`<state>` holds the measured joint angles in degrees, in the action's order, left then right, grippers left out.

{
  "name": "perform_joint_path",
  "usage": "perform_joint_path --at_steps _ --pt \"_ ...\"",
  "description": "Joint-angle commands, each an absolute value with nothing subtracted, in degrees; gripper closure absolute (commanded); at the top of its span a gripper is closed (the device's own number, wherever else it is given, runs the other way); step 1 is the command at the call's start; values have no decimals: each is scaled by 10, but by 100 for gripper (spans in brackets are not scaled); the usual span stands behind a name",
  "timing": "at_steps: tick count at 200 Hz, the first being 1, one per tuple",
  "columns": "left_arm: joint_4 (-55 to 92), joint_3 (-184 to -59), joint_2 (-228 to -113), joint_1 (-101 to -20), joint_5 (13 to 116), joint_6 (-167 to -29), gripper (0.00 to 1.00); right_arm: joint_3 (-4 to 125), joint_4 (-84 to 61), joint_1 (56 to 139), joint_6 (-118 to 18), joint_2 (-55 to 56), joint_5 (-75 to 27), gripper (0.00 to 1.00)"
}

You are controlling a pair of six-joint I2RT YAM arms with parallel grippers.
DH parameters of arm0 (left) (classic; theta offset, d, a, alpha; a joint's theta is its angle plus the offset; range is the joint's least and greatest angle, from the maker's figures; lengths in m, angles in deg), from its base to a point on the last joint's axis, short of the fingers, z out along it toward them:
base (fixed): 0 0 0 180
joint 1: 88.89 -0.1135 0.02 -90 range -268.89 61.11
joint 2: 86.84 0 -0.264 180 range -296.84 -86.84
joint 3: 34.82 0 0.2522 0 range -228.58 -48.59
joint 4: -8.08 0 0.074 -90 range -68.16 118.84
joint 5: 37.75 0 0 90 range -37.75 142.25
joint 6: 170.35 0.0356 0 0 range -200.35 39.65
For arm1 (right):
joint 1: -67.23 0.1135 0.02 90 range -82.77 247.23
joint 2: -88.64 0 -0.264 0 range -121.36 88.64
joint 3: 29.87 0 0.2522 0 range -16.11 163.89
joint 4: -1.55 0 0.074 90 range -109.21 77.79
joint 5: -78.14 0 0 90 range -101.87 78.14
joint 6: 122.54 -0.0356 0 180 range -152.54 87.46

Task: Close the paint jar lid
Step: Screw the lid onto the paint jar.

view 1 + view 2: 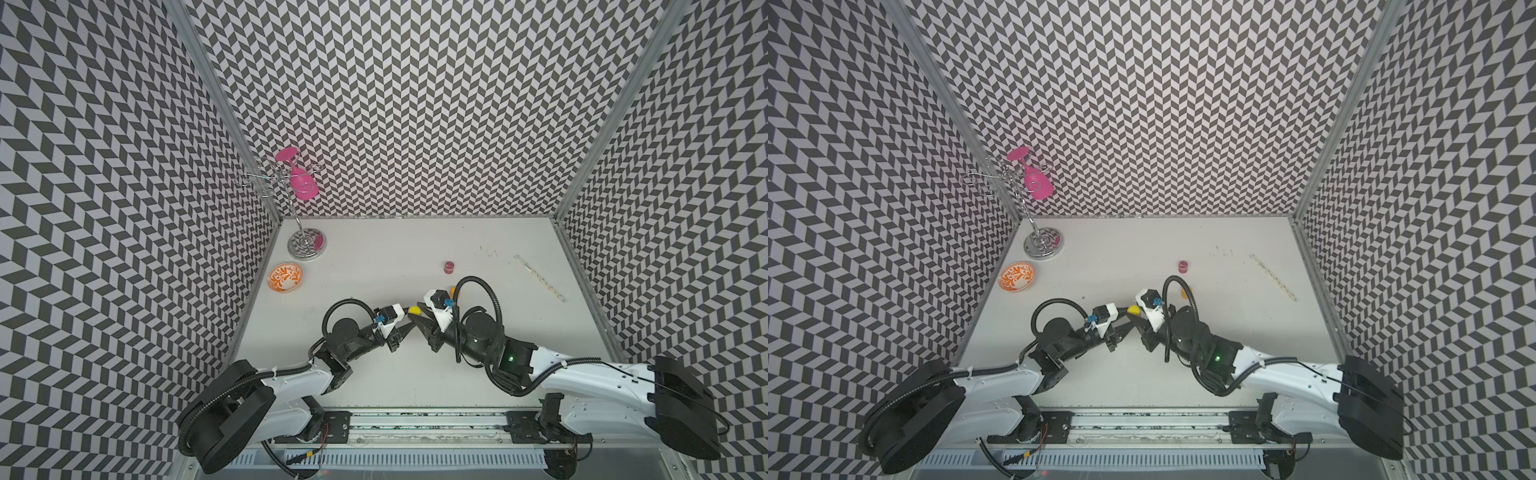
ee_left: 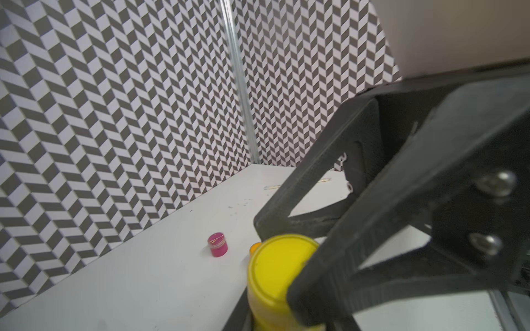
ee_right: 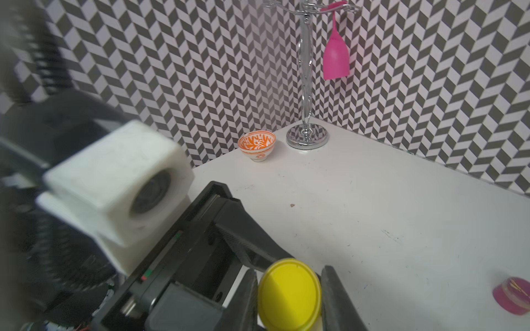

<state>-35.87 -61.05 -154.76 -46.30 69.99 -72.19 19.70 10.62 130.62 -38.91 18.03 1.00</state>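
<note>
1. Two arms reach in from the near edge of the white table and meet near its middle, with the task's jar held between their grippers.
2. Left gripper: its fingers are drawn in narrow on the body of the yellow paint jar, below the lid. Most of that grip is hidden in both top views.
3. Right gripper: its two black fingers press on opposite sides of the yellow lid – a firm, narrow hold on the rim.
4. The yellow lid sits over the jar's mouth. Whether it is fully tightened cannot be told, but the jar's base is clear of the table.
5. Just beyond the grippers, to the right, lies a small orange object, partly hidden by the right arm's cable and too hidden to identify.
6. Farther on, a pink paint jar stands upright with its lid on, apart from everything else.
7. At the left edge of the table stands an orange-patterned bowl. On the far right lies a thin pale stick, close to the right wall.
8. In the far-left corner stands a chrome stand, with a pink glass hanging upside down from one of its hooks.
</note>
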Motion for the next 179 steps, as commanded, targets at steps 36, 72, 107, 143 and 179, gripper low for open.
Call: perform_joint_path --at_steps 36,72,107,143,179 --pt "-487 -623 -1524 -432 561 -677 78 239 -2 1360 -554 55 138 89" --pt "-466 -620 -1510 -431 546 -670 78 231 18 1364 -570 58 136 82" --pt "-451 -628 -1528 -431 546 -671 78 230 10 1368 -566 81 142 55" --pt "-446 -631 -1555 -432 548 -671 78 204 7 1373 -573 130 165 22" --pt "-418 -645 -1581 -435 545 -670 78 195 -22 1373 -580 174 174 17"
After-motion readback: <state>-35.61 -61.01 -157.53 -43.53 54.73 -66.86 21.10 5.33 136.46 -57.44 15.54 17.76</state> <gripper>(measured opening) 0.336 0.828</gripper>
